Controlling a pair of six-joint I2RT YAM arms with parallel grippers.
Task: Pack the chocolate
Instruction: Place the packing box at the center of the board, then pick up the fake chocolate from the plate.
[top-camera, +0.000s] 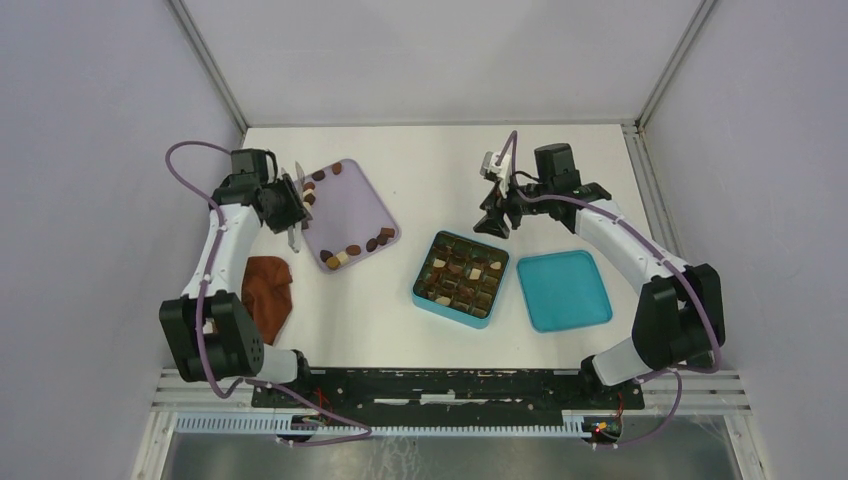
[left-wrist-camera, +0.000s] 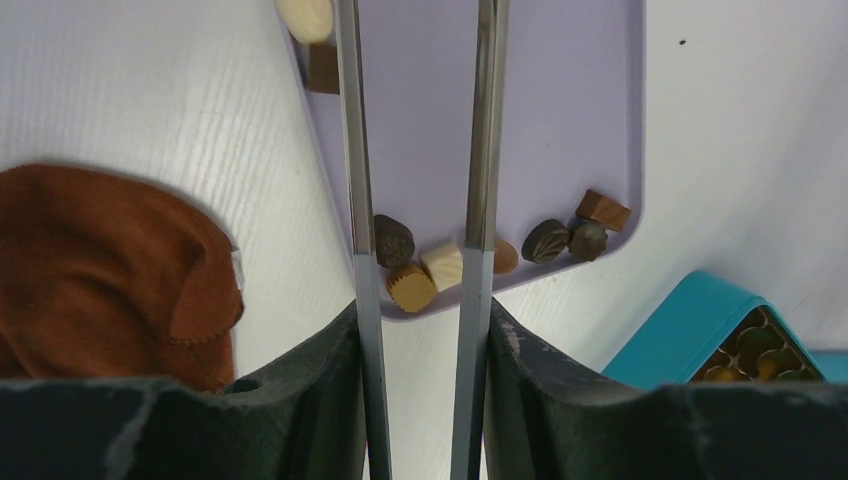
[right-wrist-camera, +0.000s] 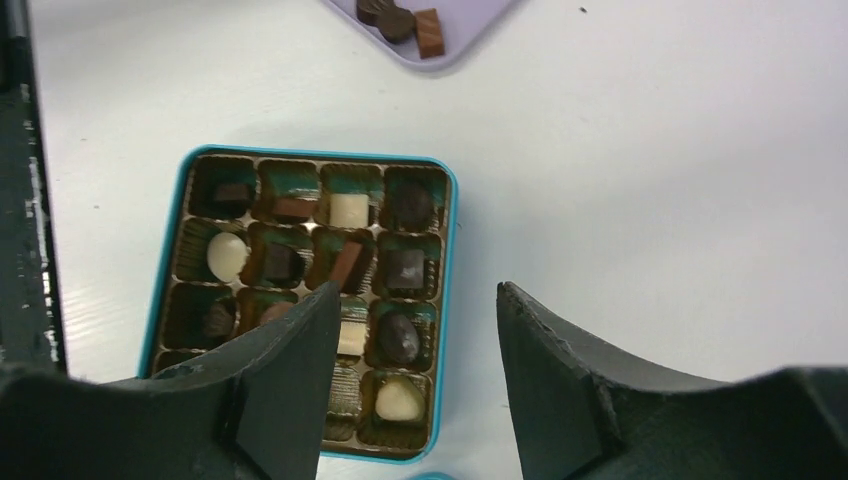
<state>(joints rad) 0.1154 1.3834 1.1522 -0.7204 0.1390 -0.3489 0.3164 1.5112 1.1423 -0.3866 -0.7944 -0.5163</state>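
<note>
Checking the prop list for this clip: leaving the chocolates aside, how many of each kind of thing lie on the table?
Lilac tray: 1
Teal box with cells: 1
Teal lid: 1
Reddish-brown cloth: 1
Total: 4

Chocolate (left-wrist-camera: 411, 288) — some trayed, some boxed

Lilac tray (top-camera: 360, 200), teal box (top-camera: 450, 312) and lid (top-camera: 563, 290), rust-brown cloth (top-camera: 267, 290), dark, tan and cream chocolate (left-wrist-camera: 411, 287), white wood-grained table (top-camera: 440, 170).

Both arms bent at the elbow, left tool (top-camera: 297, 207) blades narrowly parted, right tool (right-wrist-camera: 415, 300) jaws wide apart, both empty.
</note>
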